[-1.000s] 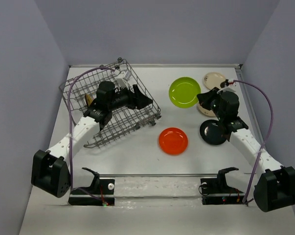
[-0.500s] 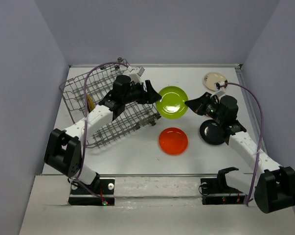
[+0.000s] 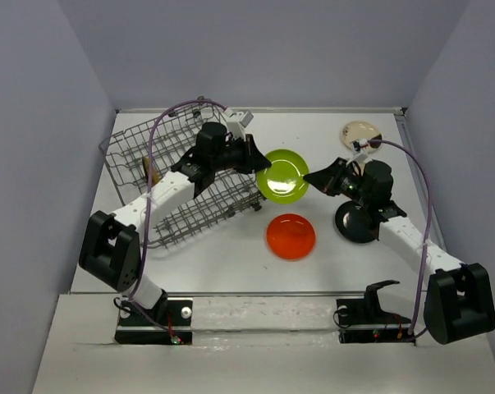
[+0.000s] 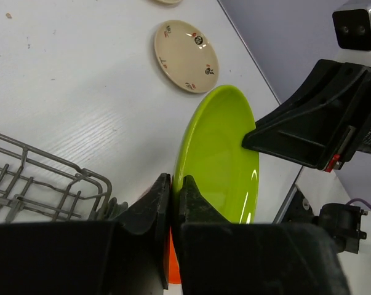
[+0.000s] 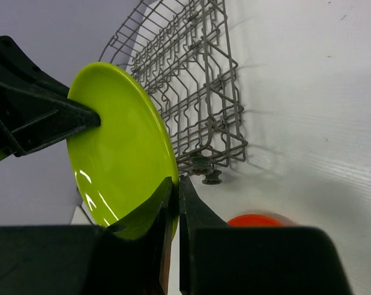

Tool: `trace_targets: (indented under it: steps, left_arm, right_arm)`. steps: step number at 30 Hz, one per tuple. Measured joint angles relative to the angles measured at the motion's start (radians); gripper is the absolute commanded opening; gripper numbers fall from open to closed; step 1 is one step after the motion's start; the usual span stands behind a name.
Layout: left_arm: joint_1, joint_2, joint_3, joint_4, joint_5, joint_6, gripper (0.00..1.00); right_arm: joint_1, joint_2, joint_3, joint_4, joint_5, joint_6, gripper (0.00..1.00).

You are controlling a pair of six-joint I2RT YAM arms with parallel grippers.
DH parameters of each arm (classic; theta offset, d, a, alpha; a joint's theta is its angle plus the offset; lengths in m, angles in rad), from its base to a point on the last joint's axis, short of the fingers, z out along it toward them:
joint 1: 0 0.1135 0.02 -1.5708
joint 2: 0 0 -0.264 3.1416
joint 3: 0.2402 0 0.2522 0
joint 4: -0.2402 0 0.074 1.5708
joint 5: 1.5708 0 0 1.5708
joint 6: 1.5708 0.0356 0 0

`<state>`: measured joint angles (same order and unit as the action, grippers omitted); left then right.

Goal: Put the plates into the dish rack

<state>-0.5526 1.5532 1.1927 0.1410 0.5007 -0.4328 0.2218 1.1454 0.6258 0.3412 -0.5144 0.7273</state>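
The lime green plate (image 3: 281,176) is held nearly flat above the table, between the two arms. My left gripper (image 3: 262,161) is shut on its left rim, beside the dish rack (image 3: 175,205). My right gripper (image 3: 310,176) is shut on the opposite rim. In the left wrist view the jaws pinch the green plate (image 4: 219,166) and the right gripper (image 4: 308,132) holds the far edge. The right wrist view shows the green plate (image 5: 120,153) with the dish rack (image 5: 191,92) behind it. The orange plate (image 3: 291,235) and the black plate (image 3: 360,223) lie flat on the table.
A cream plate (image 3: 360,132) lies at the back right, near the wall. A dark gold plate edge (image 3: 152,171) shows inside the rack. The rack sits askew at the left, its small wheels (image 5: 208,172) on the table. Walls close in the left, back and right sides.
The left arm came out of the rack and its gripper shut on the green plate's rim. The right gripper carried that plate left, toward the rack.
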Motion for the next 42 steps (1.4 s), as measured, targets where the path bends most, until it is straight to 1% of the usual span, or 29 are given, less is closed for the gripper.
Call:
trace_targets:
  steps: [1,2,4,5,8,9,10,12,13,14,15,16,17,18,19,20,21,24,29,34,36,39,42]
  left_arm:
    - [0.000,-0.006,0.000,-0.006,0.001,0.006,0.05]
    - [0.000,-0.018,-0.007,-0.008,0.002,0.013,0.05]
    - [0.003,-0.045,-0.030,-0.008,0.002,0.019,0.05]
    - [0.005,-0.071,-0.054,-0.004,0.007,0.020,0.05]
    - [0.008,-0.129,-0.092,-0.006,0.030,0.025,0.05]
    - [0.016,-0.156,-0.105,-0.009,0.050,0.026,0.05]
    - [0.021,-0.174,-0.111,-0.012,0.061,0.029,0.05]
    - [0.034,-0.225,-0.125,-0.034,0.078,0.048,0.05]
    - [0.041,-0.249,-0.133,-0.044,0.079,0.065,0.06]
    - [0.056,-0.281,-0.143,-0.064,0.094,0.076,0.11]
    - [0.065,-0.295,-0.146,-0.071,0.102,0.081,0.18]
    - [0.076,-0.335,-0.151,-0.088,0.098,0.095,0.40]
    - [0.077,-0.367,-0.154,-0.117,0.073,0.103,0.53]
    - [0.078,-0.402,-0.155,-0.145,0.040,0.113,0.78]
    - [0.078,-0.445,-0.155,-0.182,-0.027,0.113,0.79]
    - [0.077,-0.485,-0.155,-0.209,-0.084,0.128,0.99]
    - [0.076,-0.515,-0.155,-0.234,-0.138,0.122,0.99]
    - [0.080,-0.668,-0.154,-0.331,-0.366,0.137,0.99]
    - [0.084,-0.862,-0.143,-0.424,-0.678,0.163,0.99]
    - [0.084,-0.990,-0.150,-0.426,-0.819,0.187,0.99]
    - [0.084,-1.020,-0.175,-0.409,-0.844,0.193,0.99]
    - [0.084,-1.060,-0.250,-0.383,-0.859,0.201,0.99]
    - [0.084,-1.072,-0.305,-0.365,-0.857,0.208,0.99]
  right_arm:
    - [0.001,0.005,0.000,0.005,-0.011,-0.001,0.15]
    - [0.002,0.010,0.000,0.013,-0.023,-0.002,0.26]
    - [0.013,0.024,0.007,0.023,-0.063,-0.011,0.38]
    - [0.032,0.035,0.016,0.027,-0.090,-0.016,0.45]
    - [0.089,0.071,0.050,0.038,-0.157,-0.034,0.49]
    - [0.104,0.086,0.065,0.045,-0.176,-0.040,0.48]
    - [0.122,0.105,0.080,0.061,-0.203,-0.042,0.32]
    - [0.148,0.132,0.105,0.087,-0.243,-0.044,0.10]
    - [0.162,0.144,0.120,0.108,-0.268,-0.035,0.07]
    - [0.171,0.151,0.130,0.119,-0.280,-0.025,0.07]
    - [0.177,0.163,0.143,0.136,-0.295,-0.013,0.07]
    - [0.193,0.177,0.162,0.146,-0.303,-0.002,0.07]
    - [0.200,0.183,0.174,0.150,-0.311,0.002,0.07]
    - [0.225,0.201,0.214,0.142,-0.312,-0.016,0.07]
    - [0.246,0.212,0.245,0.115,-0.306,-0.032,0.07]
    - [0.273,0.229,0.280,0.101,-0.289,-0.051,0.07]
    - [0.292,0.244,0.313,0.075,-0.264,-0.071,0.07]
    - [0.351,0.317,0.438,-0.019,-0.186,-0.125,0.07]
    - [0.435,0.486,0.657,-0.153,0.011,-0.176,0.07]
    - [0.512,0.674,0.900,-0.291,0.254,-0.219,0.07]
    - [0.557,0.771,1.019,-0.343,0.364,-0.239,0.07]
    - [0.613,0.896,1.196,-0.437,0.528,-0.267,0.07]
    - [0.659,1.041,1.426,-0.550,0.682,-0.293,0.07]
